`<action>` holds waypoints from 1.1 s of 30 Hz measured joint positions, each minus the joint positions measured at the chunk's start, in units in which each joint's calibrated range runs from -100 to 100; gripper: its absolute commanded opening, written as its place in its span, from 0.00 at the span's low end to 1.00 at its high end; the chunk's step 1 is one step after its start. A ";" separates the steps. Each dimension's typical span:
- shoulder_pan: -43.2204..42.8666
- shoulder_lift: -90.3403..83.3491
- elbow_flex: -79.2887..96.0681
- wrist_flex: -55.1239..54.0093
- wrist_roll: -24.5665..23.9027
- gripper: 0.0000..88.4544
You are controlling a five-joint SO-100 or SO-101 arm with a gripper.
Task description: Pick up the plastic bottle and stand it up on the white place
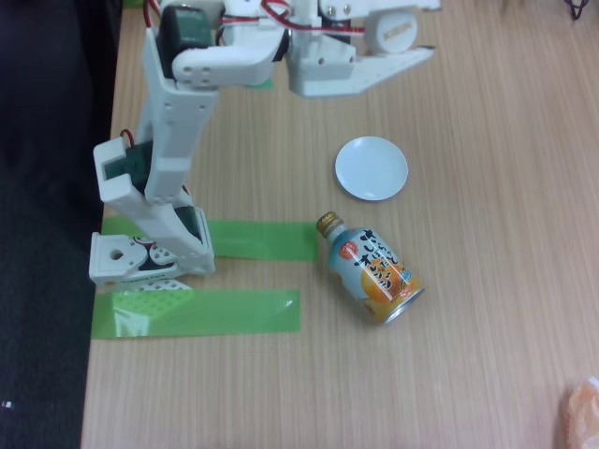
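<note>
Pincer: the gripper (429, 33) hangs at the top of the fixed view, its fingers pointing toward the right edge. We cannot tell how far apart the jaws stand, but we see a white-topped thing held between them.
Plastic bottle: we have only a round white top between the gripper's jaws. We judge it may be the bottle's cap, but too little shows to be sure.
Direction from the pincer: if that is our bottle, it is in the gripper, between the jaws.
Long axis: we cannot tell, since only its top shows.
White place: the white disc (372, 168) sits flat and bare, below the gripper and just left of its tips, with nothing on it.
Decoy: the light-blue and orange can (374, 271) lies on its side near the disc, gold cap up-left and base down-right, the cap just beside the upper green tape strip (253, 238).
Next move, as we judge it: carrying the held thing on to the right — not passing over the can.
</note>
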 measured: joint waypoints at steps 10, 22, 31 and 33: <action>-0.22 0.00 9.40 -10.03 0.00 0.08; -0.07 0.08 24.58 -23.45 0.00 0.08; 2.76 0.00 38.77 -44.44 6.47 0.08; 3.66 -1.09 42.39 -48.68 8.25 0.08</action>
